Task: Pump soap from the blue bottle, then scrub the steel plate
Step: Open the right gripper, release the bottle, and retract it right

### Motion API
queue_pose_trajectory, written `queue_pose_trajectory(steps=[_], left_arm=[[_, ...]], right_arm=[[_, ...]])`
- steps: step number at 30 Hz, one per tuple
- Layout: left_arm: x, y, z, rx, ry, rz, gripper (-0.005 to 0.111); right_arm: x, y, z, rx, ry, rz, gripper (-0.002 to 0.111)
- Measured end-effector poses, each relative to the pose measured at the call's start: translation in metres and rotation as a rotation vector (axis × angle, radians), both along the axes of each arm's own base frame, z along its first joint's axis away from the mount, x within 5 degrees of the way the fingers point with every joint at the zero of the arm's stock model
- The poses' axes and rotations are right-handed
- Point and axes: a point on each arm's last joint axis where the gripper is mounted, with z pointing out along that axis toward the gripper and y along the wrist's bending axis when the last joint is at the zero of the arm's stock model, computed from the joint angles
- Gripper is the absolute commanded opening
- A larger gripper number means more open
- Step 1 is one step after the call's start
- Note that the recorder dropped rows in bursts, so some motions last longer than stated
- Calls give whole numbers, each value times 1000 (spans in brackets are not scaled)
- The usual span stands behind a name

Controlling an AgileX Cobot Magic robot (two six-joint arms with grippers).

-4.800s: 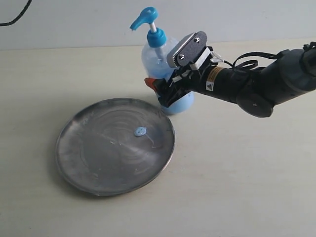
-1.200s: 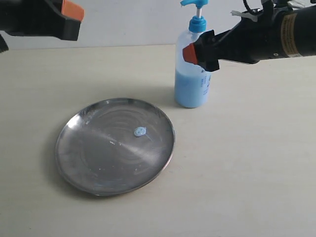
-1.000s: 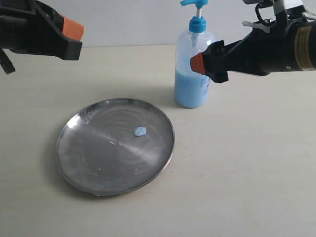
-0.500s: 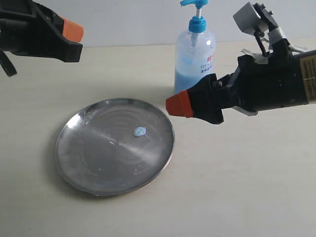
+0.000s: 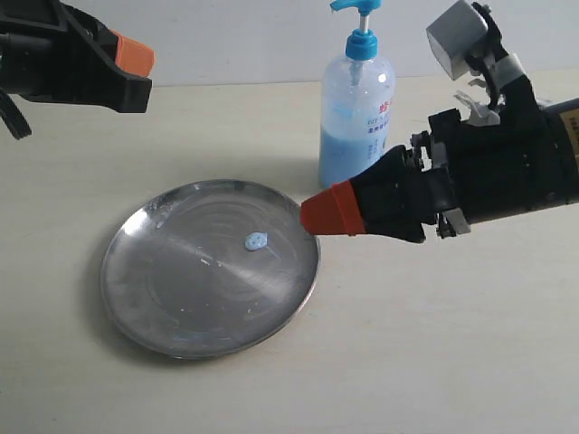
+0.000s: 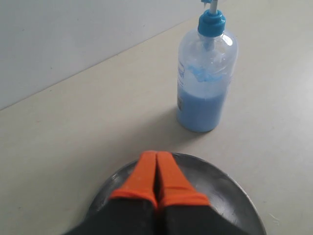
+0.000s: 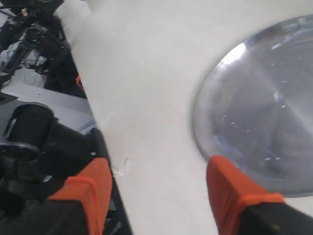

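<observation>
Wide shallow steel plate (image 5: 181,303) lies nearest on the beige table (image 5: 434,362), w/ a small pale-blue soap blob (image 5: 256,240) right of its centre; R gripper (image 5: 331,212) has swung up and away from the bottle, orange tips now over the plate's right rim, jaws apart, nothing in them; pumping looks done, scrub comes next; tall clear blue-pump bottle (image 5: 355,127) stands upright just behind the plate, let go; label is blue/red print, too small to read; L gripper (image 5: 131,56) hangs far left, tips pressed together, empty.
</observation>
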Motion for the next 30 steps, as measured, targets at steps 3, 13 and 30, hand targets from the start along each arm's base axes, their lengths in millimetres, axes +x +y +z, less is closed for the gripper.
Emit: queue_pose_trajectory(steps=[3,13,30], left_arm=[[0,0,0,0,0,0,0],[0,0,0,-12,7,3,0],[0,-1,1,-51,20,16,0]], right_arm=[[10,-4,-4,-77,-123,-68,46],[59,-52,-15,-635,-594,-481,46],[43,-106,-64,-1389,-196,-401,46]])
